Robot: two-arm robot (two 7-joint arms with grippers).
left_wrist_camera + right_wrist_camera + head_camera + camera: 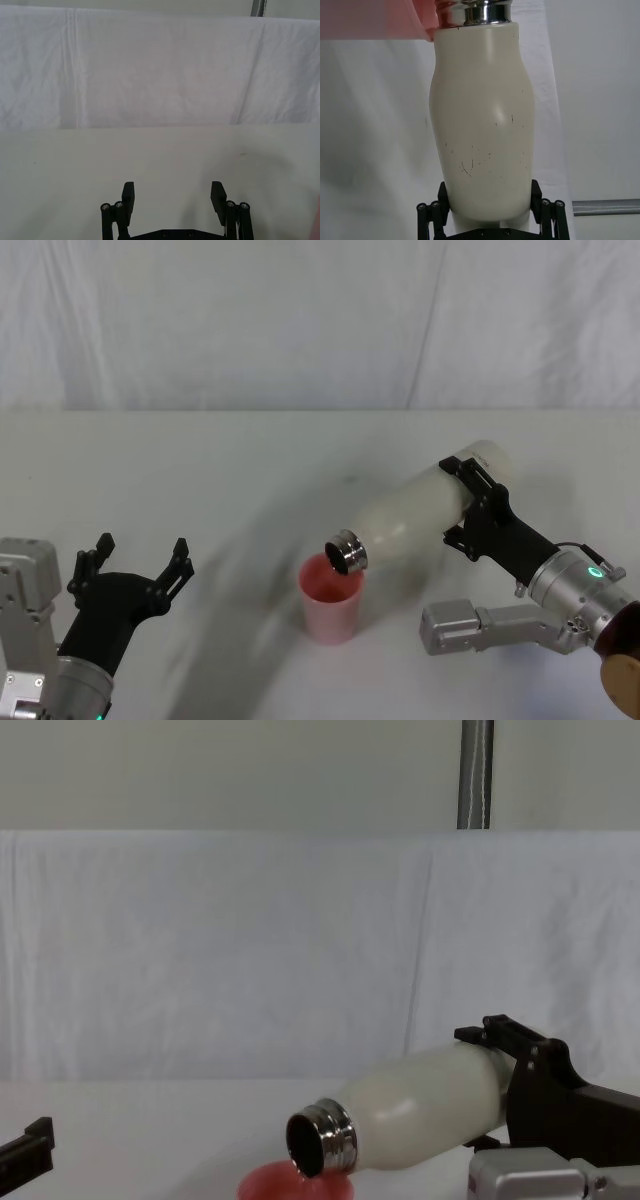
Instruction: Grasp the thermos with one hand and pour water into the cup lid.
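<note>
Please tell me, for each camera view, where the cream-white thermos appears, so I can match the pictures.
Head view: thermos right of centre, tilted, neck down over the cup lid.
Chest view: thermos low, right of centre, mouth facing the camera.
Right wrist view: thermos central, held by the right gripper.
Left wrist view: not in it.
Shared landmark: the pink cup lid at the steel neck.

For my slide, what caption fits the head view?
Right gripper tips the thermos over the cup lid; left gripper waits open.
</note>
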